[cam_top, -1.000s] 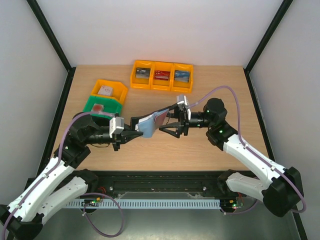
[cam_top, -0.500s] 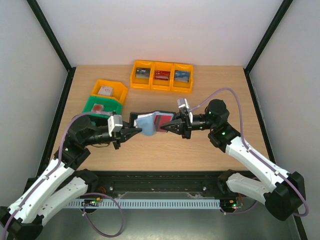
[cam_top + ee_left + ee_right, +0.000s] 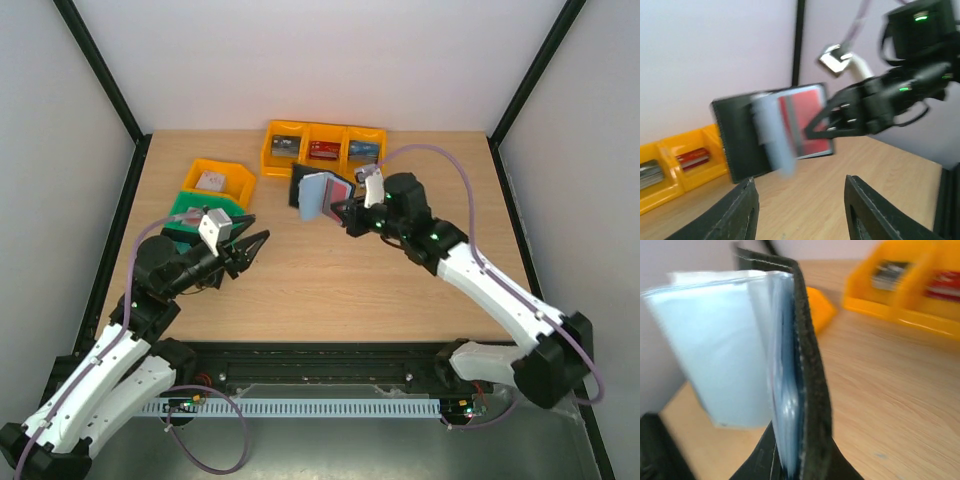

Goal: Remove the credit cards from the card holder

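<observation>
The black card holder (image 3: 310, 196) hangs open above the table, just in front of the yellow bins, with my right gripper (image 3: 342, 208) shut on its right edge. A red credit card (image 3: 340, 190) sits in one pocket, and pale blue clear pockets (image 3: 318, 195) fan out to the left. In the left wrist view the card holder (image 3: 737, 137) and its red credit card (image 3: 810, 125) are blurred. In the right wrist view the card holder (image 3: 812, 390) is edge-on in my right gripper (image 3: 800, 462). My left gripper (image 3: 255, 243) stands open and empty, well left of the holder.
A yellow three-part bin (image 3: 324, 165) with flat items stands at the back behind the holder. A yellow bin (image 3: 236, 178) and a green bin (image 3: 228, 214) sit at the left, close to my left gripper. Black frame posts border the table.
My left gripper opened, let go of the holder and drew back to the left. My right gripper shut on the holder's right edge and carried it down toward the far yellow bins.
</observation>
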